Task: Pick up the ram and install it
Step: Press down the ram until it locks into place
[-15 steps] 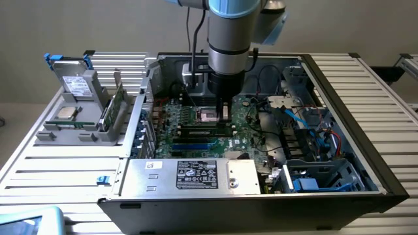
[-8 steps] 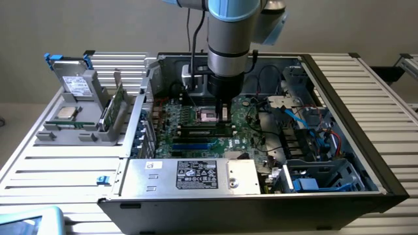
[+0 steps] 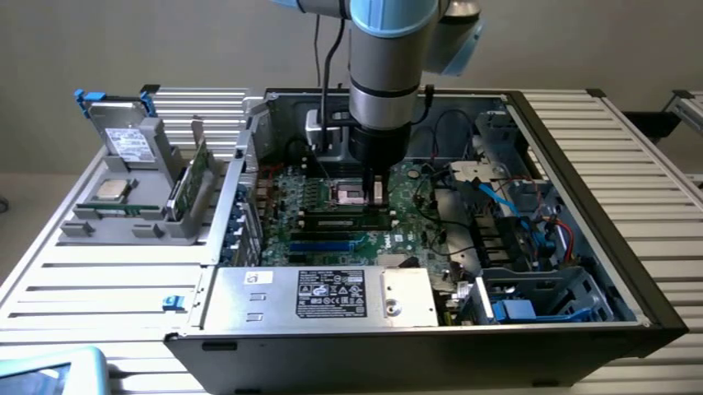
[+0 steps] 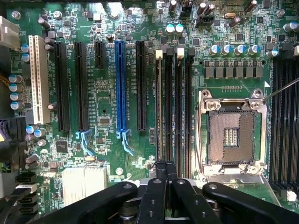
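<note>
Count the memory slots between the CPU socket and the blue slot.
4, side by side: first, second, third, fourth nearest the CPU socket. More beyond it, partly cut off.

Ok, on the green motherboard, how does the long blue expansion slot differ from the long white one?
Colour: one long plastic expansion slot is blue, the other white. Width: the blue slot is slim, the white slot looks broader. Neighbours: the blue slot has black slots on both sides, while the white slot ends the row, beside a column of small silver capacitors. Both are empty, run parallel and look about equally long on the green motherboard.
</note>
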{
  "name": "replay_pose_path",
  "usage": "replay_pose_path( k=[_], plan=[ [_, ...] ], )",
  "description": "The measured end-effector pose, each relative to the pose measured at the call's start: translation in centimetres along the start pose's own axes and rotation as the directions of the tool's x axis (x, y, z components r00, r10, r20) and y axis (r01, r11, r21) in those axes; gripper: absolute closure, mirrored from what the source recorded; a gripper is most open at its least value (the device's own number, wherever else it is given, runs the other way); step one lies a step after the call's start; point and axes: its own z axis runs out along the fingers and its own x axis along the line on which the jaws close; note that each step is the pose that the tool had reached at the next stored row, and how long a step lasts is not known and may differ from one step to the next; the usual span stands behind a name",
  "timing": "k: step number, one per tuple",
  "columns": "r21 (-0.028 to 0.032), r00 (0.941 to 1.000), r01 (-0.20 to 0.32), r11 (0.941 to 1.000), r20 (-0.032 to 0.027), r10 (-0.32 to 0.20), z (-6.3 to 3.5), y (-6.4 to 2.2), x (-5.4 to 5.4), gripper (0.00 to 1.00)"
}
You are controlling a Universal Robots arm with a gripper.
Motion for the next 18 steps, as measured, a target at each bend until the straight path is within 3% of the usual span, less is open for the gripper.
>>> replay_pose_path(
  k=[11,18],
  plan=[
    [-0.0002,1.0,0.0,1.0,-0.0004,0.0,0.58,0.0,0.0,0.89],
    [-0.0009,1.0,0.0,1.0,-0.0001,0.0,-1.09,0.62,0.0,0.89]
  ],
)
